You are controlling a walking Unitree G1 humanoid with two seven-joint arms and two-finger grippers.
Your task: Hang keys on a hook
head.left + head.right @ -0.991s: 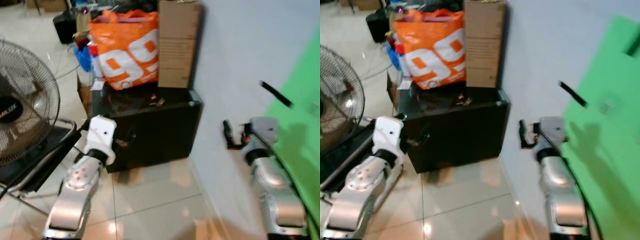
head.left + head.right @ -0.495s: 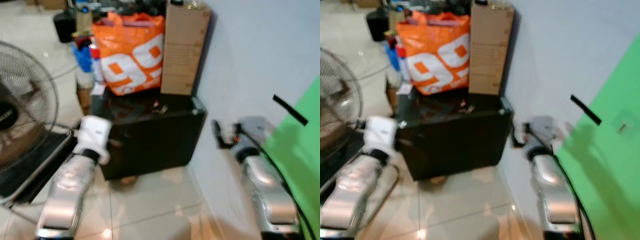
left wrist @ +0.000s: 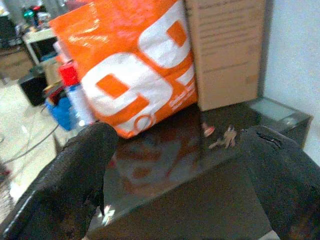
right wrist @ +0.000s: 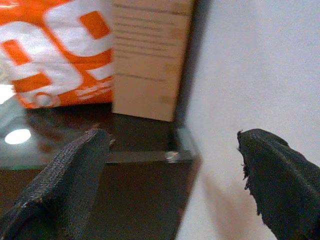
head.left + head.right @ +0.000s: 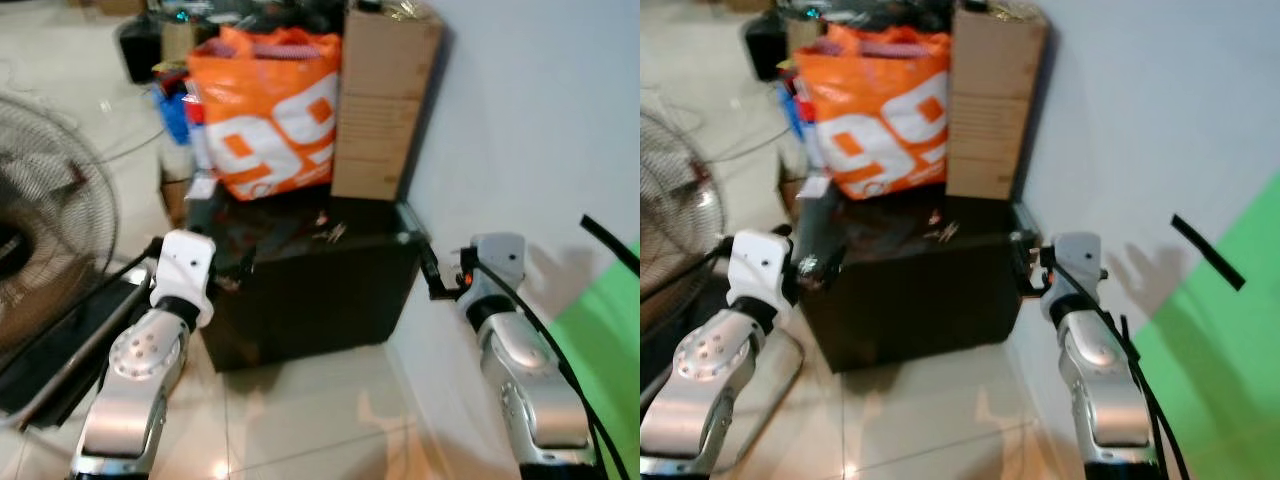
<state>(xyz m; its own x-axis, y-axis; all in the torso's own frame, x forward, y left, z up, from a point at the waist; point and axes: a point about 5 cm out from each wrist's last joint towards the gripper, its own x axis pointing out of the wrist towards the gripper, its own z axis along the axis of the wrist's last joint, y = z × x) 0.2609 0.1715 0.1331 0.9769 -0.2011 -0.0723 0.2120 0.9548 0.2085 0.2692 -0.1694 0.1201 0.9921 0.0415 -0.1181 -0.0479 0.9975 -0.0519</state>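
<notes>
A small bunch of keys (image 5: 328, 232) lies on the glossy black top of a low cabinet (image 5: 310, 300), in front of a cardboard box; the keys (image 3: 224, 137) also show in the left wrist view. My left gripper (image 5: 240, 268) hovers at the cabinet's left front corner, open, with nothing between its fingers (image 3: 75, 175). My right gripper (image 5: 432, 272) is held at the cabinet's right front corner beside the wall, also open and empty, as the right wrist view confirms (image 4: 172, 137). Both grippers are apart from the keys.
An orange bag (image 5: 270, 110) and a tall cardboard box (image 5: 385, 100) stand at the back of the cabinet. A standing fan (image 5: 45, 240) is on the left. The pale wall (image 5: 530, 120) carries a green sheet (image 5: 600, 340) and a black strip (image 5: 610, 245) on the right.
The camera has swung, so the cabinet sits more central and the green sheet has slid to the right edge. Both grippers now stand closer to the cabinet's front corners.
</notes>
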